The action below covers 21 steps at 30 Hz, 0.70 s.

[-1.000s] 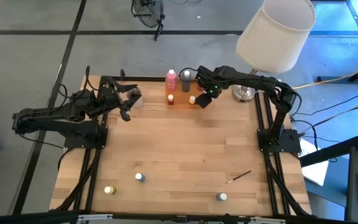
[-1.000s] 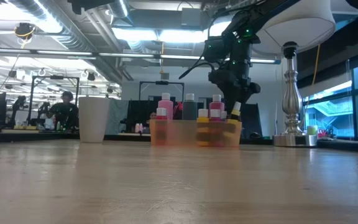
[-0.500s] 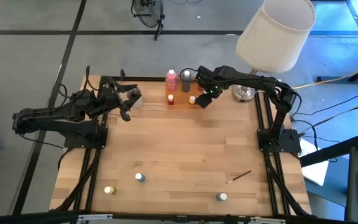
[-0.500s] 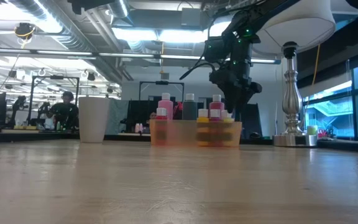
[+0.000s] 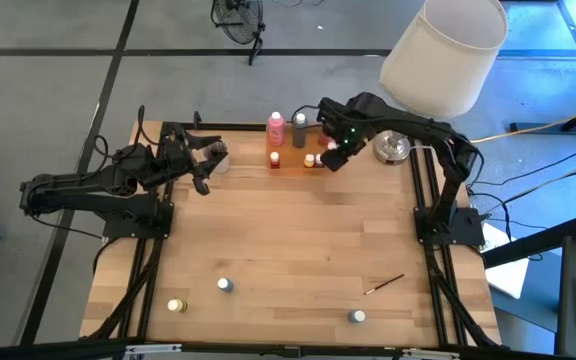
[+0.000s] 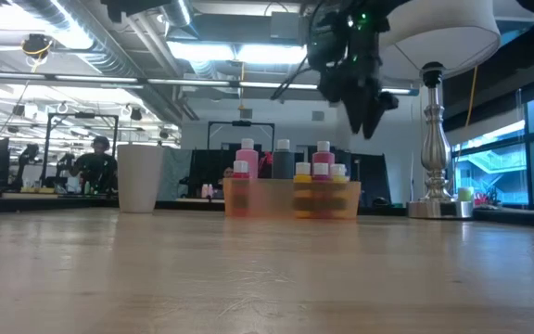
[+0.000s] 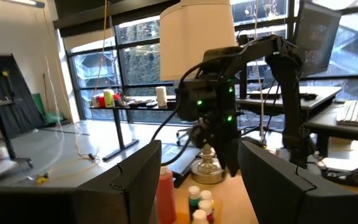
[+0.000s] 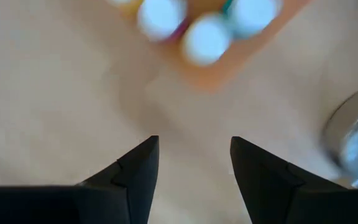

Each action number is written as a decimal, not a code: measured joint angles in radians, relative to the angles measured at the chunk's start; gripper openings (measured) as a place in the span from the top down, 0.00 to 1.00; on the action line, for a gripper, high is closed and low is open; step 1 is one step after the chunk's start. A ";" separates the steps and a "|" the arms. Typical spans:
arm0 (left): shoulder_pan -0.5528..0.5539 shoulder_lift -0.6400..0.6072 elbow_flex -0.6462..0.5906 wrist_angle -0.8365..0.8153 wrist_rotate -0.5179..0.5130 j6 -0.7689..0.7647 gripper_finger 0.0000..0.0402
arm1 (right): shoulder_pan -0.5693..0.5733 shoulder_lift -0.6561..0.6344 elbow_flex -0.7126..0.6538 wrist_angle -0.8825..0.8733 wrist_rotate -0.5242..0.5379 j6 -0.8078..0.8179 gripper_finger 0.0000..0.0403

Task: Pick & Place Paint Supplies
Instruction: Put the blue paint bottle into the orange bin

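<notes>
I have the right gripper [image 6: 364, 125] hanging above the orange tray [image 6: 290, 198] at the table's twelve o'clock edge, its fingers apart with nothing between them. The left gripper [image 5: 208, 168] waits at about ten o'clock by the beige cup [image 6: 141, 178], fingers apart and empty too.

Inside the tray stand the bottles [image 6: 247, 156] and several small pots [image 6: 302, 171]. On the open table, two pots lie toward seven o'clock [image 5: 225, 286], a third at five [image 5: 357, 317], and a brush [image 5: 384, 285] near four.

My worry is the lamp [image 5: 438, 55]: its base [image 5: 391, 149] sits just beside the right arm, and a wide swing toward the loose items could clip it. A low pass over the tray could also knock the tall bottles.

A second ago this gripper was down at the tray's right end; it has since risen clear, leaving a pot there.
</notes>
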 joint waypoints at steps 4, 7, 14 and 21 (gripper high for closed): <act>-0.001 0.000 0.000 0.000 0.064 -0.077 0.48 | 0.044 0.000 0.023 -0.125 -0.158 -0.040 0.50; -0.001 0.000 0.000 0.000 0.143 -0.117 0.48 | 0.097 0.000 0.024 -0.198 -0.246 -0.063 0.50; -0.001 0.000 0.000 0.000 0.310 -0.259 0.48 | 0.261 -0.014 0.023 -0.189 -0.359 -0.046 0.50; -0.001 0.000 0.000 0.000 0.459 -0.500 0.48 | 0.401 -0.013 0.022 -0.189 -0.301 0.009 0.50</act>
